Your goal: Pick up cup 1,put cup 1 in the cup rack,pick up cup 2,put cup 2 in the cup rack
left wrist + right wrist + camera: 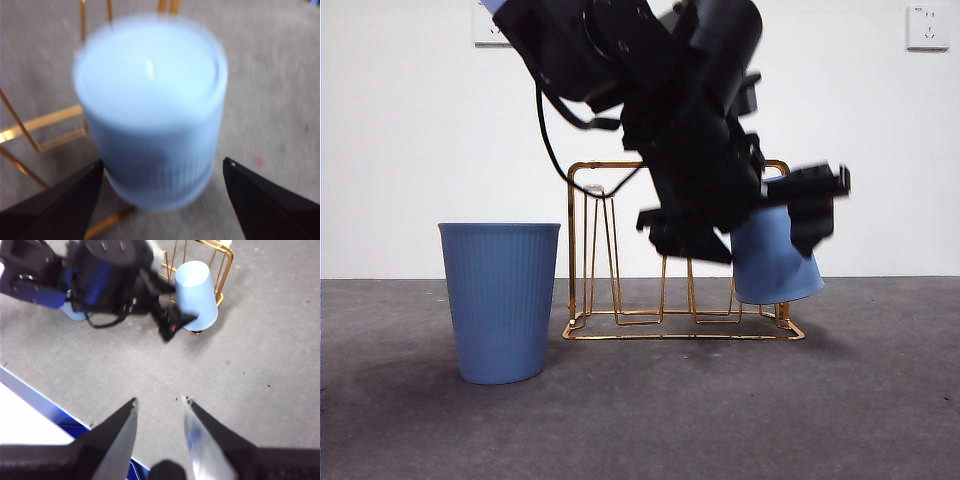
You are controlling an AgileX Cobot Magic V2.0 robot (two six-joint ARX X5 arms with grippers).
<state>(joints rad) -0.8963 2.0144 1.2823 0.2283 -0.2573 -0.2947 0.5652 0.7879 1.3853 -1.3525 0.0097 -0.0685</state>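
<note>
A pale blue ribbed cup (775, 262) sits upside down at the right end of the gold wire cup rack (615, 165). My left gripper (760, 215) straddles this cup with its jaws open, one on each side. In the left wrist view the cup (150, 105) is blurred between the wide-apart jaws of the gripper (162, 162), with the rack's wires (45, 122) behind. A second blue cup (500, 300) stands upright on the table left of the rack. My right gripper (160, 402) is open and empty, high above the table, away from the rack (225, 270) and the cup (197, 292).
The left arm (660, 90) reaches down from the top left across the rack's front. The table is a grey mat (720, 410). A white and blue edge (30, 390) borders the table in the right wrist view.
</note>
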